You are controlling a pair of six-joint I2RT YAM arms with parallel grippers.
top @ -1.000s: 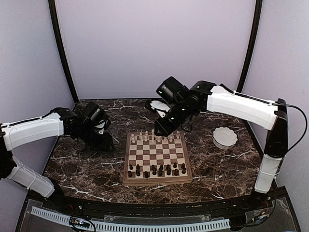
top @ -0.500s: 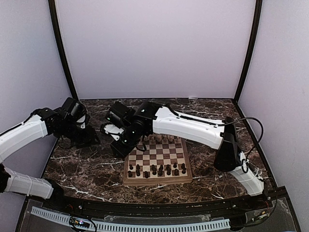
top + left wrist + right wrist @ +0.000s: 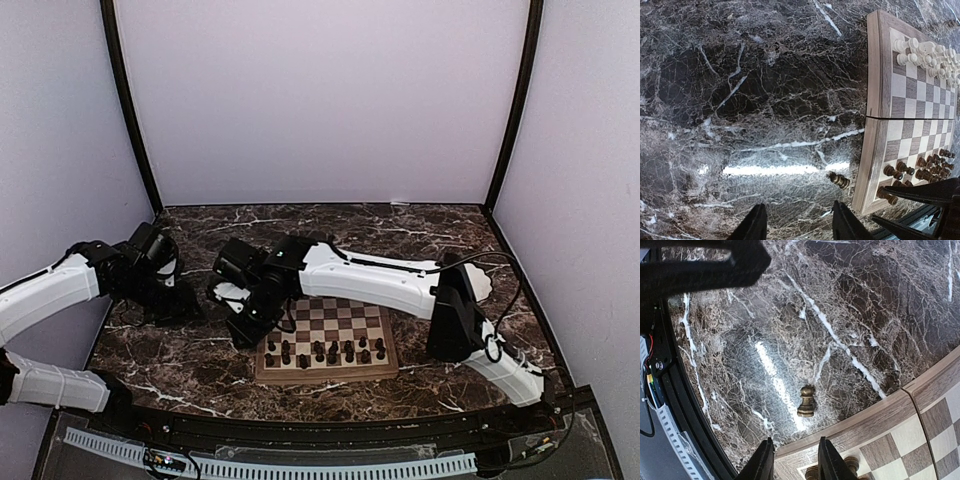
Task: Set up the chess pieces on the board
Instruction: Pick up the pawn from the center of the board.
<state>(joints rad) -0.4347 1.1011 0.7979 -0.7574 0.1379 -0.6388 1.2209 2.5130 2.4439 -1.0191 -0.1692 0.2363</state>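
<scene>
- Soft, even light from above fills the pale lilac walled enclosure (image 3: 320, 100) in the top view; shadows barely show on the dark stone.
- The polished dark marble tabletop with white veins (image 3: 740, 75) throws back a bright white streak of glare in both wrist views, left of the checkered wooden chessboard (image 3: 912, 100).
- The wrist views are sharp at centre; a black silhouette (image 3: 700, 265) along the top edge of the right wrist view is blurred.

Open marble (image 3: 740, 100) left of board (image 3: 874, 90) rim, lone pawn (image 3: 806, 401) close beside it
</scene>
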